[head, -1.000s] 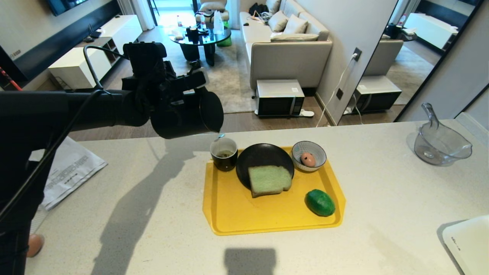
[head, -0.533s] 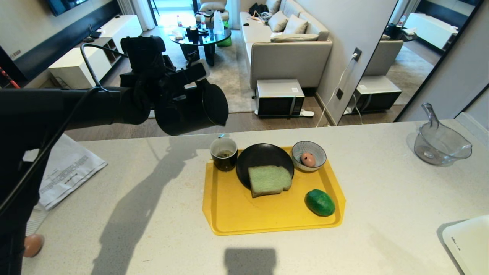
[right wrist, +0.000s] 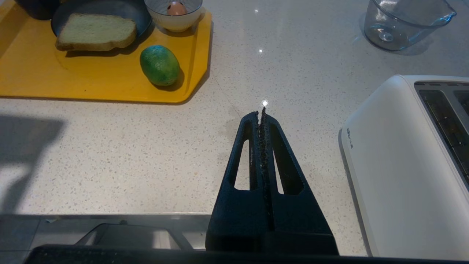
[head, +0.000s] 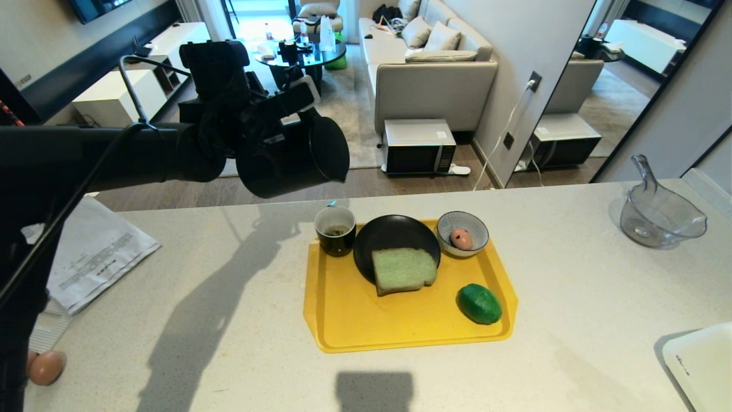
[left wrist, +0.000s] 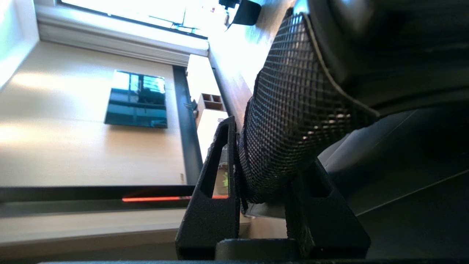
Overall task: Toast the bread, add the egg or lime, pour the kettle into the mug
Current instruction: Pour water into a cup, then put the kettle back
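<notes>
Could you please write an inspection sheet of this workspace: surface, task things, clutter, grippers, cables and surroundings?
Surface: pale speckled counter bearing a yellow tray.
Job's things: bread on a black plate; lime on the tray; mug at the tray's far left corner; kettle tilted in the air, spout above the mug.
Clutter: egg in a patterned bowl, clear jug, white toaster, papers, a second egg.
Grippers: left gripper shut on the kettle's handle; right gripper shut, empty, well above the counter.
Cables: black cable looping over the left arm.
Surroundings: living room with sofa and microwave on the floor.
</notes>
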Controlling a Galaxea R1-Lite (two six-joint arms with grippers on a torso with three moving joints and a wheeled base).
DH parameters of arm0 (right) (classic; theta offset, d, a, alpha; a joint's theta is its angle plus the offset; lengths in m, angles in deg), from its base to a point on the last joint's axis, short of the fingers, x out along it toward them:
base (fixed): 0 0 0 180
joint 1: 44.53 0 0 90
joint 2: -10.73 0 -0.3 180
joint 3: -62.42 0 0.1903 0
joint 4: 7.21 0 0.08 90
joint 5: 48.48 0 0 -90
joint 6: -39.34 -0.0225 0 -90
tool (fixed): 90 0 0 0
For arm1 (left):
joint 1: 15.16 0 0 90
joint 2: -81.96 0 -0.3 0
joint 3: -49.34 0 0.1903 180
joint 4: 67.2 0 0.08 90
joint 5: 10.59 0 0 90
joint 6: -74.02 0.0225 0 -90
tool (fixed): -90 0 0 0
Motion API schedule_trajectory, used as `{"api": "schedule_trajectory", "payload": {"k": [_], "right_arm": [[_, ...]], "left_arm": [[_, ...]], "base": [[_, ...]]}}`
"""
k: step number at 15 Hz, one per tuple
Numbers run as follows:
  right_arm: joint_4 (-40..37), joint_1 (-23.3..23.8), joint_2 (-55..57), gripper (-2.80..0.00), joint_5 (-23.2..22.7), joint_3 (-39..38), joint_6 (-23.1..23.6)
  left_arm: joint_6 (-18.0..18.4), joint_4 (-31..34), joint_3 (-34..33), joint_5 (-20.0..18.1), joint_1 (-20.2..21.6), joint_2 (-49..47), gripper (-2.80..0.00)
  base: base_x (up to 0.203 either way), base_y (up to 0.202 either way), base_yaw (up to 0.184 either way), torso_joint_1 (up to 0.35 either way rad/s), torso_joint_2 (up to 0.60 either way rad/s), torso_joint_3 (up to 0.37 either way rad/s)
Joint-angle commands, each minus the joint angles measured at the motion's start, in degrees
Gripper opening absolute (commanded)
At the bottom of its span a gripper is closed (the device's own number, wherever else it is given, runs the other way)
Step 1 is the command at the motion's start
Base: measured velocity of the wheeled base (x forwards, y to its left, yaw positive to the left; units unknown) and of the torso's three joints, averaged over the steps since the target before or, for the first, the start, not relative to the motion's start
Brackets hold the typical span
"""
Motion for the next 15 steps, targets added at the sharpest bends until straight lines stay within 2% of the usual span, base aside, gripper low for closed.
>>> {"api": "schedule_trajectory", "payload": {"k": [1,3,6,9,13,15], "right_arm": [[0.0,0.0,0.0,-2.8,0.0,0.0,0.0],[0.0,0.0,0.0,-2.8,0.0,0.0,0.0],[0.0,0.0,0.0,-2.8,0.0,0.0,0.0],[0.0,0.0,0.0,-2.8,0.0,0.0,0.0],[0.0,0.0,0.0,-2.8,0.0,0.0,0.0],[0.0,0.0,0.0,-2.8,0.0,0.0,0.0]], "left_arm": [[-1.0,-0.1,-0.1,0.2,-0.1,1.1,-2.8],[-3.0,-0.1,-0.1,0.2,0.0,2.4,-2.8],[-12.5,-0.1,0.0,0.6,0.0,4.0,-2.8],[-18.6,-0.2,0.0,2.9,1.4,7.0,-2.8],[-31.2,-6.0,0.0,4.6,2.8,8.3,-2.8],[-33.4,-6.4,-0.5,4.9,5.0,9.8,-2.8]], "base": [[0.0,0.0,0.0,0.0,0.0,0.0],[0.0,0.0,0.0,0.0,0.0,0.0],[0.0,0.0,0.0,0.0,0.0,0.0],[0.0,0.0,0.0,0.0,0.0,0.0],[0.0,0.0,0.0,0.0,0.0,0.0],[0.0,0.0,0.0,0.0,0.0,0.0]]}}
